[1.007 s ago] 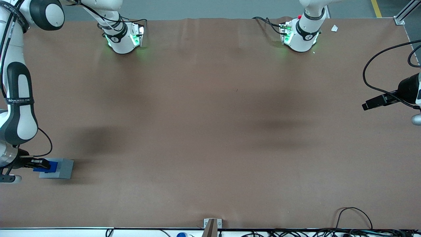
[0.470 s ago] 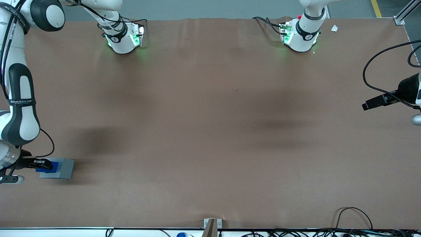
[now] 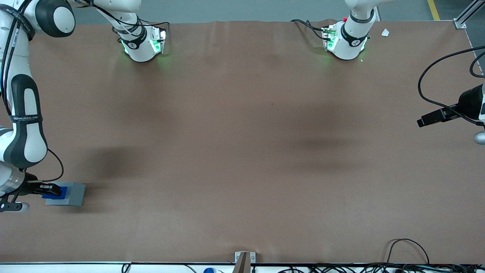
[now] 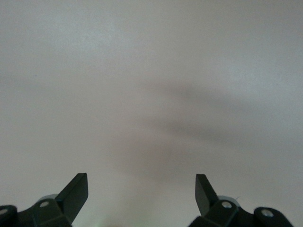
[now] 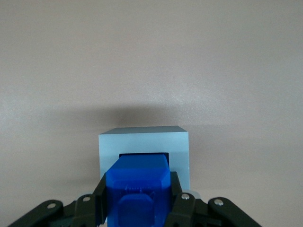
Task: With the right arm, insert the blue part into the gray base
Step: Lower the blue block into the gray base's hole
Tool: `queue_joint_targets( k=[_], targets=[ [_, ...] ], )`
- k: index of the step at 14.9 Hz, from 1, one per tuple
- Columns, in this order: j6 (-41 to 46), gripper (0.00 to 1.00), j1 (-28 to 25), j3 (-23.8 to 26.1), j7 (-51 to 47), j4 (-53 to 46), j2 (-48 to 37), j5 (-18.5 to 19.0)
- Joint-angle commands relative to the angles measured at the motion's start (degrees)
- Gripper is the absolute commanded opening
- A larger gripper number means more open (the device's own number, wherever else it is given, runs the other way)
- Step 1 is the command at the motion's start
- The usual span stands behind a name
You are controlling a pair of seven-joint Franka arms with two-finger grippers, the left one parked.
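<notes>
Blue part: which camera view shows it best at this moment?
The right wrist view: the blue part is large and close there, held by the gripper over the gray base. The front view shows only a small blue patch. The left wrist view shows none of it.

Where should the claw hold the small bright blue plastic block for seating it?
By its two flat side walls, from straight above, as the right arm's claw does now, shut on the small bright blue plastic block. That leaves its lower end free over the light gray square base's recess.

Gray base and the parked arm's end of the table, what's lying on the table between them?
Nothing: in the front view only bare brown table stretches from the gray base, where the gripper holds the blue part.
</notes>
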State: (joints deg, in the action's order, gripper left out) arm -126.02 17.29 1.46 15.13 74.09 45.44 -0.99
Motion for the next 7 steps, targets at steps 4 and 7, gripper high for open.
queue_joint_targets(
  k=[4,7],
  targets=[
    [-0.19,0.80,0.91,0.74,0.08,-1.06,1.05,-2.60],
    [0.24,1.00,0.91,0.74,0.17,-0.97,0.61,-4.64]
  ],
)
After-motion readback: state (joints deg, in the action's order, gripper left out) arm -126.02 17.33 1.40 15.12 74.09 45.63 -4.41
